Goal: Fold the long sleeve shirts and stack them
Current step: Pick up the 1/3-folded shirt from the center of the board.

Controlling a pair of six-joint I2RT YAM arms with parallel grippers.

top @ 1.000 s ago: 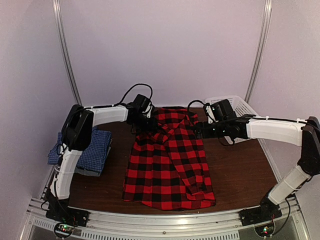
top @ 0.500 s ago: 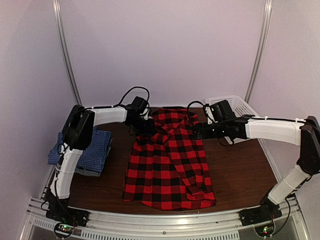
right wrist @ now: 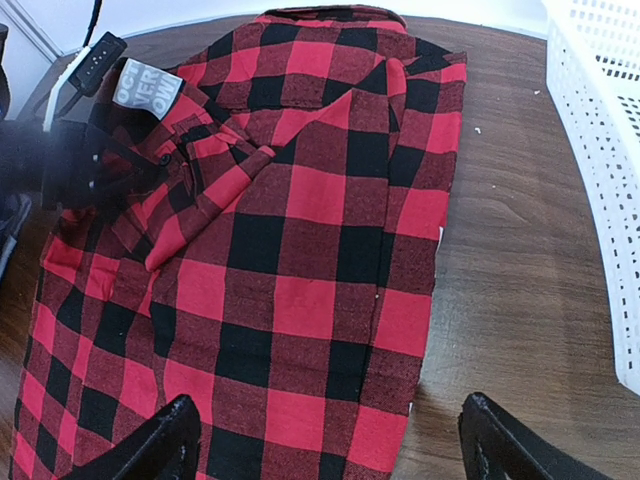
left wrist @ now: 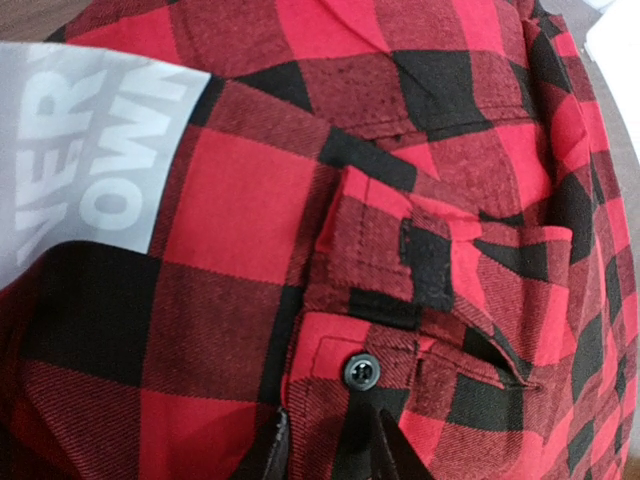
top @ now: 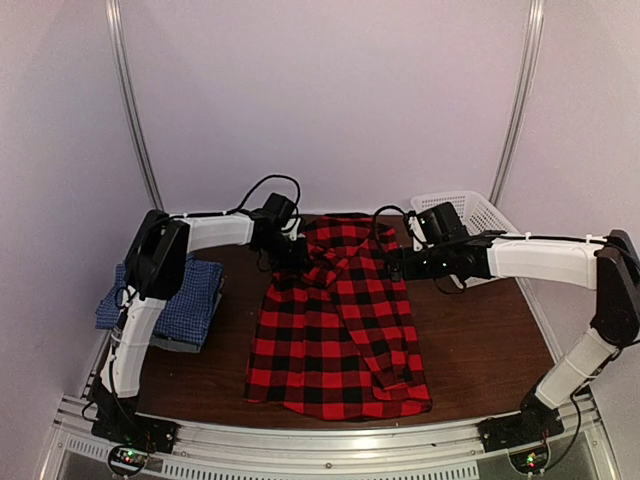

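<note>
Lying flat on the surface (top: 470, 340), the plaid shirt (top: 335, 320) has the left pincer (left wrist: 325, 442) at a button (left wrist: 362, 371) (pinching or not, I cannot tell); the right pincer (right wrist: 335, 450) hovers spread wide over its right edge.

Partial "VER" over "OWN" on grey label (left wrist: 90, 150) of red plaid shirt (left wrist: 240, 210)

Red-and-black plaid shirt (top: 335, 330) lies lengthwise down the middle of the table (top: 480, 340), hem near the front edge. Left gripper (top: 290, 255) and right gripper (top: 397, 262) sit at its far corners. Blue checked shirt (top: 190, 300) lies folded at the left edge. White basket (top: 470, 205) stands at the far right corner.
</note>
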